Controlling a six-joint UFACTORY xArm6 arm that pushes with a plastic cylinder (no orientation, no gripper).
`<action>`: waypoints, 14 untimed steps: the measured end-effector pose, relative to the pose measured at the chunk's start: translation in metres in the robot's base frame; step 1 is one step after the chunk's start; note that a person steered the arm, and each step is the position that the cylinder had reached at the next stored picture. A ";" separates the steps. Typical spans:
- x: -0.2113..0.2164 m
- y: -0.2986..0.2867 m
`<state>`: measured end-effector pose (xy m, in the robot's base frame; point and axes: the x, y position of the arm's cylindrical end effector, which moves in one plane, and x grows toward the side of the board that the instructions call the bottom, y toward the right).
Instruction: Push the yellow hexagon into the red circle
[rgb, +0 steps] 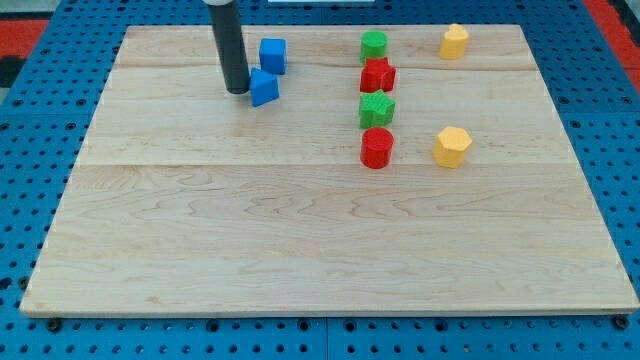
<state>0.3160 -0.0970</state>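
Yellow is the colour that matters: the yellow hexagon (452, 146) sits toward the view's right, a little above mid-height on the wooden board (300, 240), and the red circle (376, 147) stands near it on its left, level with it and with bare wood between the two. That layout suits the job, I judge: a straight shove from the hexagon's right side toward the view's left should carry it into the red circle.

From the single camera view, the other blocks form a loose column above the red circle: a green star-like block (376, 108) just above it, nearly touching, then a red star (377, 74), then a green round block (373, 43) near the board's top edge. A second yellow block (454, 41), whose shape I cannot make out, lies at the top right, well apart from the hexagon. Because that column sits so close, a push angled upward could disturb the green block instead.

I carry no pincer at all, so there is nothing to be apart, together or clamped; I end in a dark rod. My tip (237, 92) rests on the board in the upper left, just beside a blue block (264, 88), seemingly touching its left face, with a blue cube (273, 55) close above that one. I am holding nothing, and my tip stands well apart from the yellow hexagon, on the far side of the column. I reckon I must travel round to the hexagon's right before pushing.
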 end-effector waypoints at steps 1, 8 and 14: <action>0.000 0.000; 0.242 0.166; 0.158 0.327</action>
<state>0.4736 0.2304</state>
